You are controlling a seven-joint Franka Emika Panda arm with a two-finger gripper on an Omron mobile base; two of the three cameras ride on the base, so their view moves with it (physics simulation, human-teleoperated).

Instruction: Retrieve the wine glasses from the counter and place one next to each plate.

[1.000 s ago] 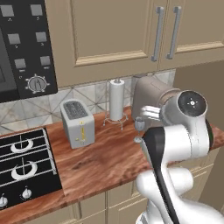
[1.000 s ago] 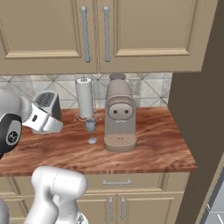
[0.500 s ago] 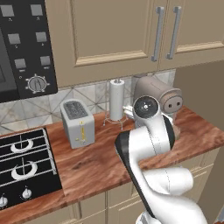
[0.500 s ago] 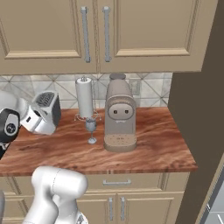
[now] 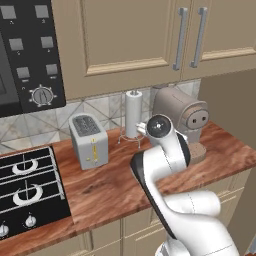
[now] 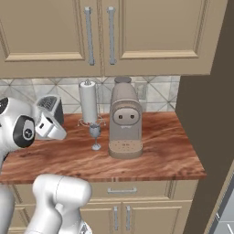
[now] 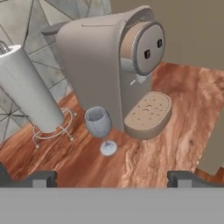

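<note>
Wine glass (image 7: 99, 127) stands up straight on the brown wood counter (image 7: 175, 127), ahead of the two dark fingers (image 7: 41, 178) and a bit closer to the left one. The gripper (image 7: 111, 179) is wide open, its fingers spread far apart with nothing between them. It is not touching the glass yet.

Going left to right past the fingers: first the white paper towel roll (image 7: 28, 89) on its wire stand, off beyond the left finger. Then the glass, just beside the roll's stand. Then the tan coffee machine (image 7: 109, 61), very close behind and to the right of the glass.

From the right base view, the glass (image 6: 95, 135) sits between the towel roll (image 6: 88, 101) and the coffee machine (image 6: 124, 119), and the hand (image 6: 48, 123) is off to its left, well apart.

What has changed: a moment ago the arm was swung more to the side. Now it has turned so the hand looks right at the glass. That means the robot is lined up to reach for it, I think. Nothing has been picked up so far.

The machine is so near the glass that the right finger could bump it, so the reach should be slow and careful.
</note>
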